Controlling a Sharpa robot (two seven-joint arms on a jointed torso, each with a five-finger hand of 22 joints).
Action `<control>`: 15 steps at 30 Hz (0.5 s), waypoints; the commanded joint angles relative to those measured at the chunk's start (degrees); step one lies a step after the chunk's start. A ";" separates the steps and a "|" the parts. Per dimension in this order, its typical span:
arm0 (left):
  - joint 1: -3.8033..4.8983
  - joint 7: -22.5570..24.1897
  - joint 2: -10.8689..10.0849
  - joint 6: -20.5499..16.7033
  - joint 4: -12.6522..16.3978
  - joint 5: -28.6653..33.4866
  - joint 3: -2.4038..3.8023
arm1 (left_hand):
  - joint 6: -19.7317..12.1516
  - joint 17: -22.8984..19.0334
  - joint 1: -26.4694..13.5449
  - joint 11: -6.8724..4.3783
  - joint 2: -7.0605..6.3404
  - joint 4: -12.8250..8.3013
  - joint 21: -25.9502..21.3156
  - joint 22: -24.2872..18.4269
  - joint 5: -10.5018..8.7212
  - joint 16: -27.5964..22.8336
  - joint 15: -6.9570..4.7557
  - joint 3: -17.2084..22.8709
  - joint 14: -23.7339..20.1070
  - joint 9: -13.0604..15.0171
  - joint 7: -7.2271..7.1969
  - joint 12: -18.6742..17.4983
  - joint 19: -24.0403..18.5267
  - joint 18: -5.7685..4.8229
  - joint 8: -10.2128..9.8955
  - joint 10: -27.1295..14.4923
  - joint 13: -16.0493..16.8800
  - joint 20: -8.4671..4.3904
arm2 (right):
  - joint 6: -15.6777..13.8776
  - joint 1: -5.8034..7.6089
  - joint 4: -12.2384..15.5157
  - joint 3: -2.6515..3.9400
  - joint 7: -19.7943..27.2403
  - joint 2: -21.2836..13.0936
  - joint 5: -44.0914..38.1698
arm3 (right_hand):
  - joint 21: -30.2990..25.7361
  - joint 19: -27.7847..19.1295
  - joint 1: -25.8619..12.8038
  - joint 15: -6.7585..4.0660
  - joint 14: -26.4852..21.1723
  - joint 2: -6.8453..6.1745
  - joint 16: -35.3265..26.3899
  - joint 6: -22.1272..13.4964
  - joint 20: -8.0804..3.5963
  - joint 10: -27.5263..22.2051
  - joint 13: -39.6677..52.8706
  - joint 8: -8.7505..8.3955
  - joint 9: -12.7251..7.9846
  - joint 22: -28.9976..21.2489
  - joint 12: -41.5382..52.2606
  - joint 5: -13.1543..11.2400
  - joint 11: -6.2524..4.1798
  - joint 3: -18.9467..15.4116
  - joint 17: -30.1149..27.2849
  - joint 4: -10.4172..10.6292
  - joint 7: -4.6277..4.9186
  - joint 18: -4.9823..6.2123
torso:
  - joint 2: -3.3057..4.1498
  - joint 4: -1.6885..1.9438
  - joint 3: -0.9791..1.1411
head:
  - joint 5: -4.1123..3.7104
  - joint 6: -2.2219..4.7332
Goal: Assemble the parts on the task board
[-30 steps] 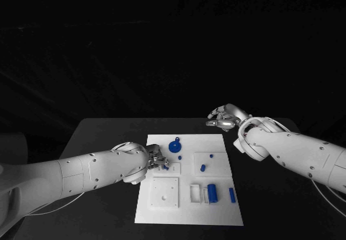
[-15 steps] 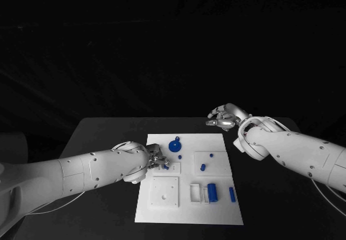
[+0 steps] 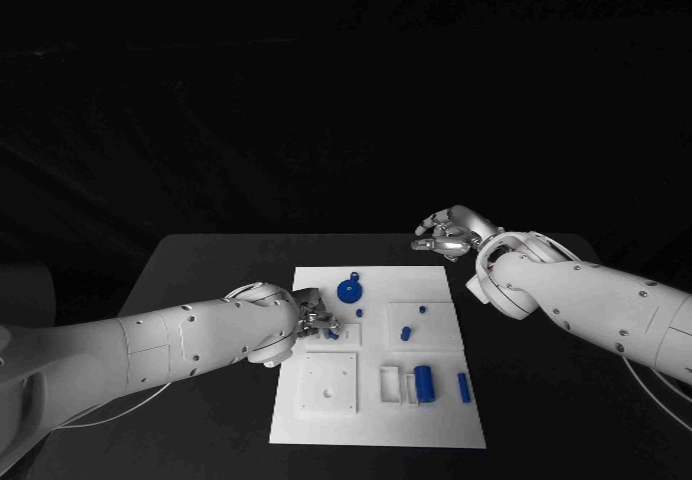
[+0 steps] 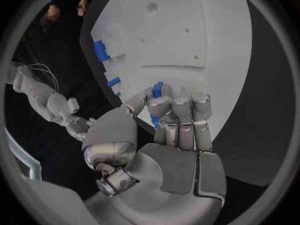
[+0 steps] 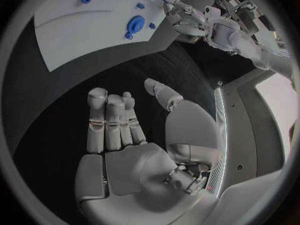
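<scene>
The white task board (image 3: 372, 420) lies mid-table. My left hand (image 3: 313, 322) hovers over its left side, by a small raised block, fingers curled around a small blue part (image 4: 156, 91) pinched at the fingertips. My right hand (image 3: 447, 235) hangs beyond the board's far right corner with its fingers apart and nothing in it; its palm (image 5: 125, 160) is bare. On the board lie a round blue part (image 3: 351, 292), a small blue peg (image 3: 353, 277), two small blue pieces (image 3: 405, 334), a blue cylinder (image 3: 424, 382) and a blue bar (image 3: 463, 388).
A white square block (image 3: 329, 385) and a narrow white slot piece (image 3: 391, 385) stand on the board's near half. Black table (image 3: 202, 270) surrounds the board on all sides. My left hand (image 5: 187, 15) also appears over the board (image 5: 75, 25) in the right wrist view.
</scene>
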 commanded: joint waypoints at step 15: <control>-0.38 1.34 -0.26 -2.82 0.27 -0.66 -0.09 | 7.99 -0.10 0.55 -1.43 -0.08 -0.11 0.27 0.87 -0.25 0.24 -1.33 0.21 0.92 -0.17 -5.73 0.49 -0.44 0.37 0.45 -1.38 -0.23 -6.29 | 0.70 0.00 0.08 0.03 0.35 0.01 -0.20 | -0.38 0.06 -0.01 -0.36 0.00 0.62 0.24 -0.13 -0.15 -0.19 -0.15 0.24 0.09 0.50 0.30 0.31 -0.06 -0.22 -0.10 -0.01 0.49 3.96 | 0.01 -0.01 -0.06 | -0.07 -0.01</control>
